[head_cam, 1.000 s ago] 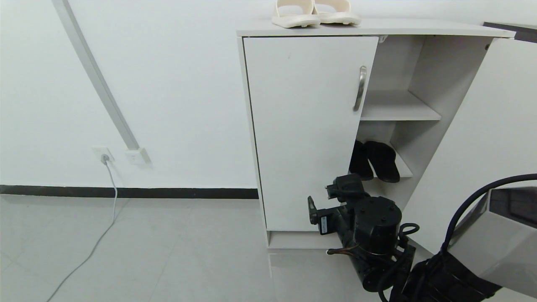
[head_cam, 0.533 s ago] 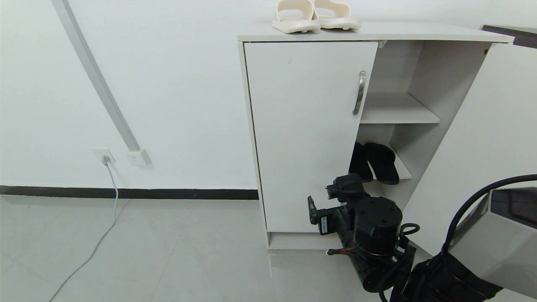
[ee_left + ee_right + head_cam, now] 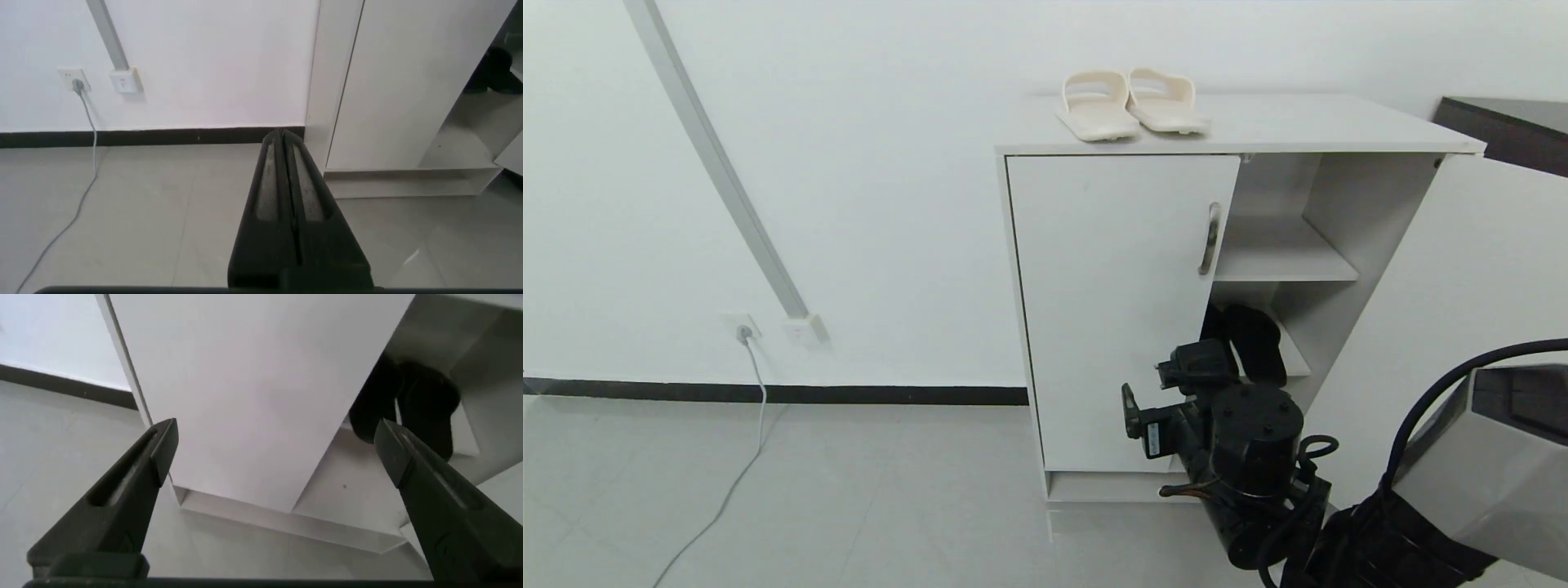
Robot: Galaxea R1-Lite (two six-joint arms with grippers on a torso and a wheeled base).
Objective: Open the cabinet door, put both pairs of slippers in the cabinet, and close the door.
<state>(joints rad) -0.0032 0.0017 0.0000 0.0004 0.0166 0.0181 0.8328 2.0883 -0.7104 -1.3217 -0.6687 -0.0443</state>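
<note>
Beige slippers (image 3: 1131,104), two, atop cabinet (image 3: 1298,122); black slippers (image 3: 1255,343), two, inside.

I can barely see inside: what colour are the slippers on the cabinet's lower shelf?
Black; the flat black slippers show best in the right wrist view.

The cabinet (image 3: 1119,327) is smooth white laminated board, matt with a faint sheen. Its handle (image 3: 1209,238) is brushed metal. The cream slippers (image 3: 1131,104), at 9 o'clock on its top, look like smooth matt foam. The black slippers (image 3: 1258,339) are dull. The floor (image 3: 849,490) is glossy grey tile. The right gripper (image 3: 275,433) has matt black plastic fingers (image 3: 122,498).
</note>
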